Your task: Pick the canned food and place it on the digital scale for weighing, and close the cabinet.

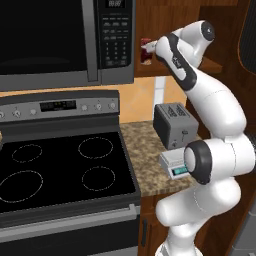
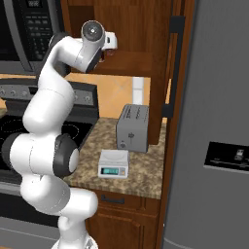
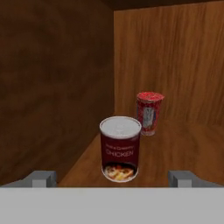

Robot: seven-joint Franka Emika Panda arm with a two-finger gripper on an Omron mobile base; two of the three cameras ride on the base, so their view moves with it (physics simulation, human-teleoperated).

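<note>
Two spread, empty fingertips (image 3: 41,178) of the end effector (image 3: 112,179) flank the squat dark-red, pale-topped can (image 3: 120,148), upright on the cabinet shelf (image 3: 183,148) straight ahead, centred between them

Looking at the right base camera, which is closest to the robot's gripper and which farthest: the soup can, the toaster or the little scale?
1. Canned food: on the cabinet shelf, right before the gripper.
2. Toaster: on the counter below.
3. Digital scale: lower still, toward the counter's front edge.
</note>
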